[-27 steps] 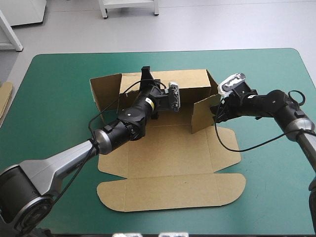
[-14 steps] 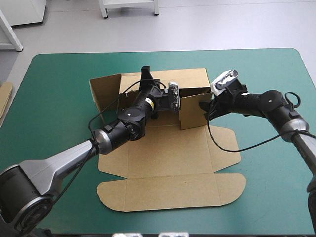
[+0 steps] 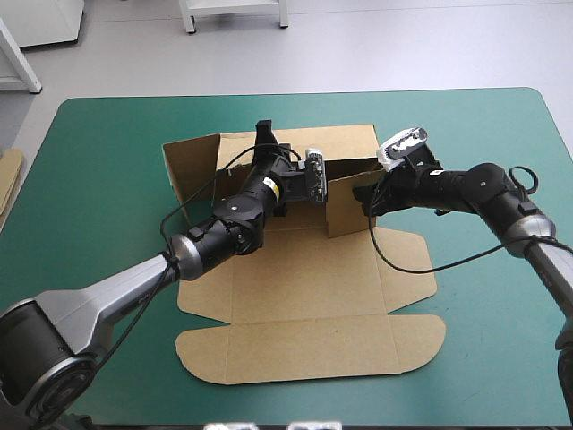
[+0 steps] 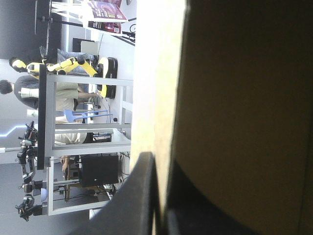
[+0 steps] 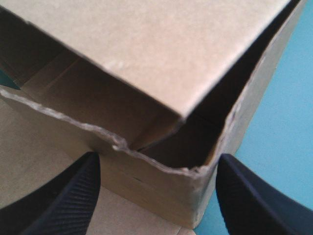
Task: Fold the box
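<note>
The box [image 3: 304,287] sits mid-table [image 3: 107,179], back wall [image 3: 345,143] up, lid [image 3: 304,349] flat toward the near edge. The left gripper [image 3: 265,134] is clamped on the wall's top edge, bracing it upright. The right gripper [image 3: 369,199] is spread wide, fingers either side of the right corner, nudging the side flap [image 3: 345,206] inward. Best to push low, near the crease, bring the flap square to the wall, and let the left pinch hold firm so nothing tips back.

The brown cardboard box's [image 3: 304,296] flat near panels lie clear. The black-fingered left gripper [image 3: 263,133] and right gripper [image 3: 369,199] crowd its raised far walls.
</note>
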Motion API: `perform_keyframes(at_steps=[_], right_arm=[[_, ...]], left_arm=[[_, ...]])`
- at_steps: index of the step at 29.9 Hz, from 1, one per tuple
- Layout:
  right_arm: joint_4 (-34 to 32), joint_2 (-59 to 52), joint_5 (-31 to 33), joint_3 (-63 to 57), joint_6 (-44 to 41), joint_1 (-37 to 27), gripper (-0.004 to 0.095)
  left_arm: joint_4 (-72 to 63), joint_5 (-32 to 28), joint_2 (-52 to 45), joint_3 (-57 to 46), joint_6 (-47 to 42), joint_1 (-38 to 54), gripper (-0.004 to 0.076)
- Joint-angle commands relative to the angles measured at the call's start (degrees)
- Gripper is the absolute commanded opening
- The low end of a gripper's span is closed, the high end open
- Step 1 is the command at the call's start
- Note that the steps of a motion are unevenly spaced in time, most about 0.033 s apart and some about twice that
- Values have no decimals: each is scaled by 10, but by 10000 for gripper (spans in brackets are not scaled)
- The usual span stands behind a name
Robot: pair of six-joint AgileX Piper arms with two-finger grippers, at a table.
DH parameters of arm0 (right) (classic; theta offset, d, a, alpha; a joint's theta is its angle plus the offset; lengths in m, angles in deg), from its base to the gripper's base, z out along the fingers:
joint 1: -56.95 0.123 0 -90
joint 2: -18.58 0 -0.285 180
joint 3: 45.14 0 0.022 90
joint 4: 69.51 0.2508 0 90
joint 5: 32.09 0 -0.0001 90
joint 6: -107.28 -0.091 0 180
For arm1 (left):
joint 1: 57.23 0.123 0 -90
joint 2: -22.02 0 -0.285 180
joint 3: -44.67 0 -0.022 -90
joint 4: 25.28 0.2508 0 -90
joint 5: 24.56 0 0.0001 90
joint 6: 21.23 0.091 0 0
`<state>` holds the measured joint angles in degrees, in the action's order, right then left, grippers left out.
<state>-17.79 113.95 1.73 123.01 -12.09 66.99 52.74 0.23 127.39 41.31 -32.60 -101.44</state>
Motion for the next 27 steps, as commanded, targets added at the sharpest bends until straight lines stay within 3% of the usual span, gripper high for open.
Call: perform_keyframes(at_steps=[1,6,12,17,24,27], right_arm=[[20,-24,-16,22,8,0,634],[38,-22,-39,22,22,0,634],[79,-17,-15,22,44,0,635],[131,-17,-52,22,78,0,635],[134,4,-64,22,79,0,624],[134,18,-64,22,73,0,568]], left_arm=[[-20,1,-22,7,-19,-1,-8],[-20,0,-22,7,-19,-1,-9],[-20,0,-22,7,-19,-1,-9],[-20,0,-22,7,-19,-1,-9],[-20,0,-22,7,-19,-1,-8],[-20,0,-22,7,-19,-1,-8]])
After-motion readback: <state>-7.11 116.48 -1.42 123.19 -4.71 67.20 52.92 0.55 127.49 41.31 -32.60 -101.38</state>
